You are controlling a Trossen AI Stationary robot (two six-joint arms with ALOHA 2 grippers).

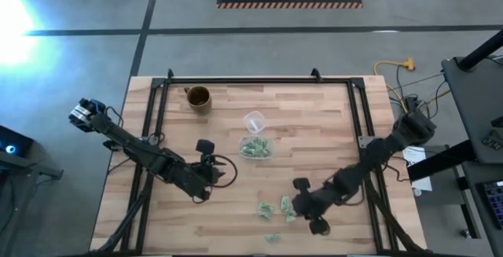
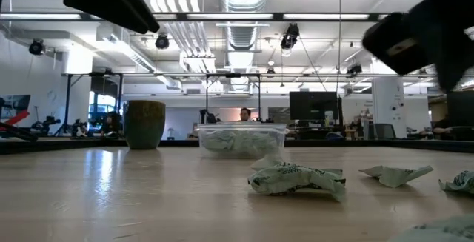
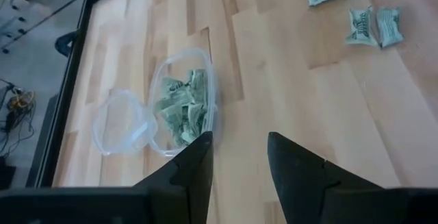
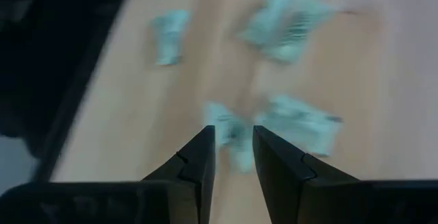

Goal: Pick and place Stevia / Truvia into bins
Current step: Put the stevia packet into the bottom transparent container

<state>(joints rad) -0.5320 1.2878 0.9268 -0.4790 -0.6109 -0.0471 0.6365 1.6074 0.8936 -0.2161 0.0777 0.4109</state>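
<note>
One wooden table (image 1: 314, 115) carries one clear container (image 1: 256, 148), one smaller clear cup (image 1: 254, 120) and one brown mug (image 1: 198, 98). The container sits near the middle of the table and holds a heap of pale green and white packets (image 3: 181, 109); their number cannot be counted. The cup lies just beside it, toward the far edge. The mug stands near the far left corner.

Loose packets (image 1: 271, 209) lie on the table toward the near edge, right of centre. About four show from above; the blur in the right wrist view makes a firmer count unsafe. In the low view, one blurred packet at the bottom right corner lies nearest the camera, with others behind it.

The left gripper (image 3: 238, 157) hovers above the table, left of the container, well apart from the loose packets. Its fingers are spread with bare wood between them; they hold nothing.

The right gripper (image 4: 233, 145) is over the loose packets near the near edge. Its fingers stand a narrow gap apart, with a packet (image 4: 229, 133) just beyond the tips. Whether they touch or pinch it cannot be told.
</note>
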